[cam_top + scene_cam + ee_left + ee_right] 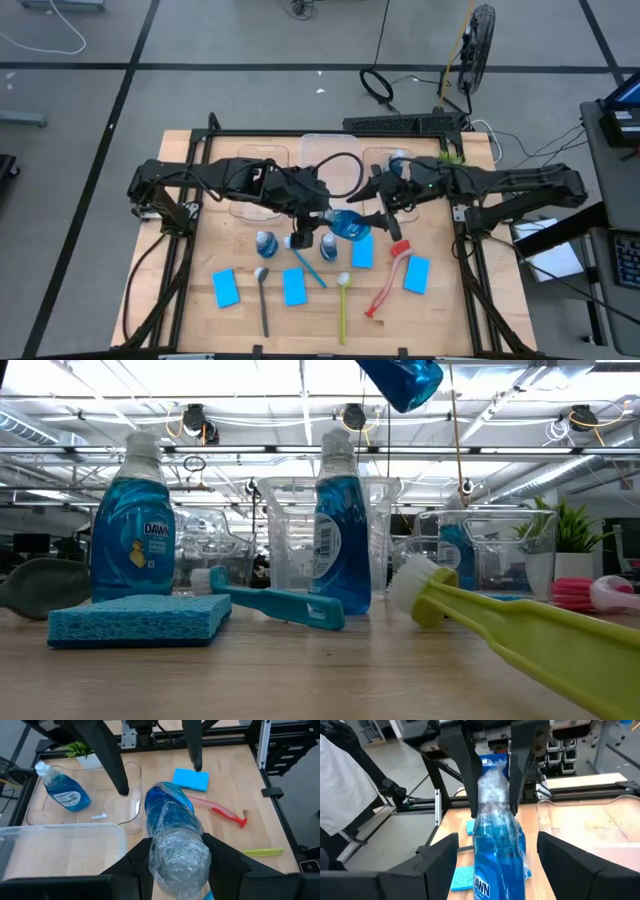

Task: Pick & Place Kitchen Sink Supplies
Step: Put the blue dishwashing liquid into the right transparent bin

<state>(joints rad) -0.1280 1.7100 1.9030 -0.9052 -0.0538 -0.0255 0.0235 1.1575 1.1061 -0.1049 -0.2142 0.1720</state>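
Note:
My left gripper (180,845) (322,213) is shut on a blue bottle (347,224) (400,380) held in the air over the table's middle. My right gripper (498,842) (383,207) is open, its fingers (445,852) standing on either side of the bottle's labelled body (497,865) with a gap on each side. Two more blue bottles (265,243) (329,245) stand upright on the table. Another bottle (398,160) (62,790) stands upright in a clear tub. Several blue sponges (226,288) and the dark (262,295), blue (308,268), yellow-green (343,305) and red (388,285) brushes lie flat. My left gripper pinches the bottle's narrow pale top end (177,855) between its two fingers (470,775), coming from the table's left. The bottle reaches forward from the fingers toward my right gripper, lifted clear of the table and slanting down toward its base.
Clear plastic tubs (255,185) (330,155) (385,170) stand along the far part of the table, with a small green potted plant (452,155) at the far right. The sponge (362,250) and the red brush lie below the held bottle.

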